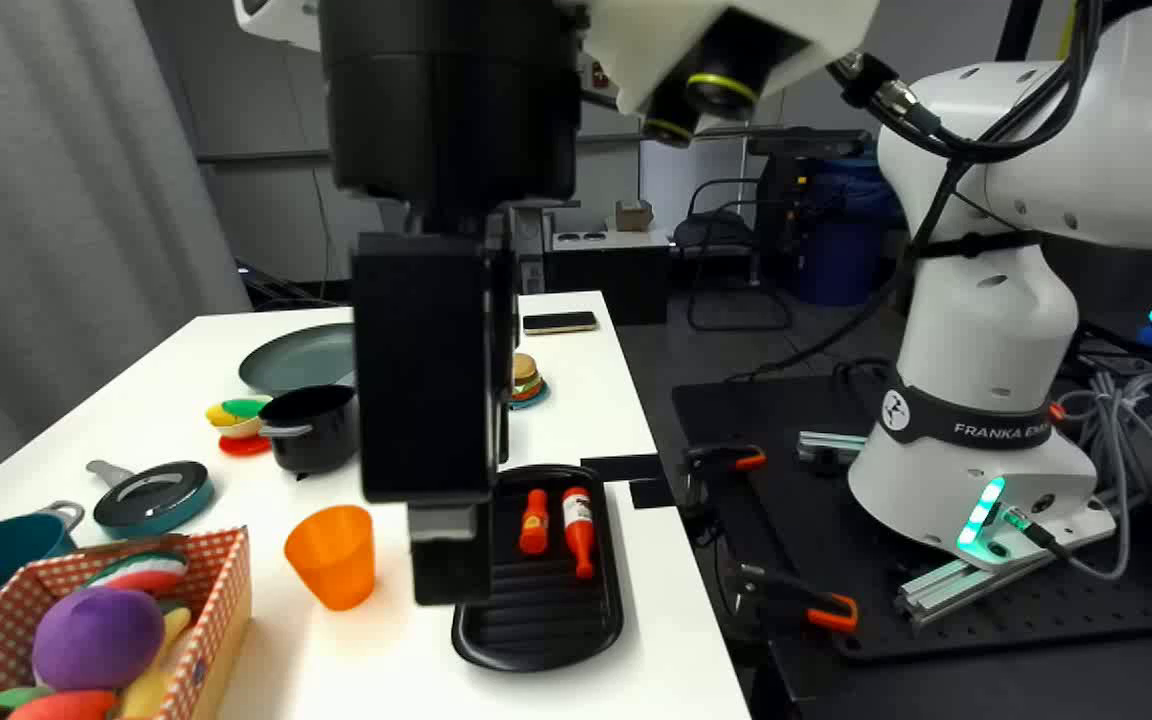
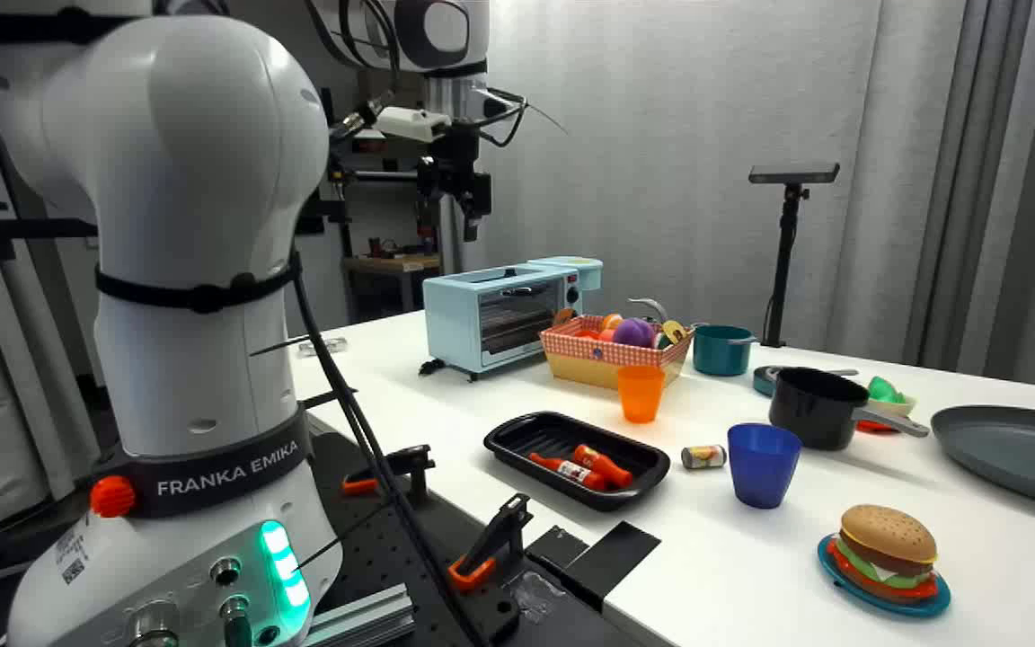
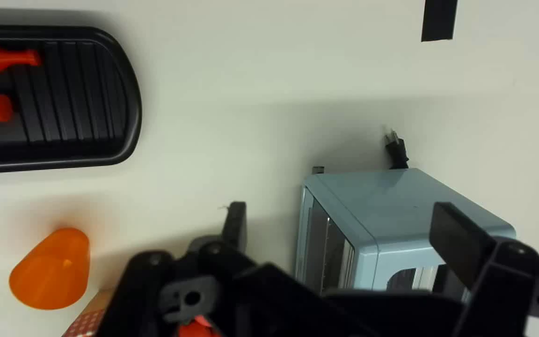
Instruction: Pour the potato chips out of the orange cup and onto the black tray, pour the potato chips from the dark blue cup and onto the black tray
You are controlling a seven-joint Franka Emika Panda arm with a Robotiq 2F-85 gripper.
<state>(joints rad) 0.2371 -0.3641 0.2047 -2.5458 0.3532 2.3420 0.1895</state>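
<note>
The arm (image 2: pixel 203 386) is smooth white, with a round shoulder (image 2: pixel 199 108) at upper left in an exterior view, above a black strap (image 2: pixel 199 295). The base (image 2: pixel 178 544), at lower left there, wears a black band (image 2: pixel 221 474) lettered FRANKA EMIKA in white, plus an orange-red knob (image 2: pixel 112 496), glowing green lights (image 2: pixel 286 565) and round metal sockets (image 2: pixel 225 571). Black cables (image 1: pixel 1001 152) loop at upper right in an exterior view. Low in the wrist view, the gripper (image 3: pixel 338 223) is dull black, with blocky fingers (image 3: pixel 459 243) and a holed grey plate (image 3: pixel 206 288).
</note>
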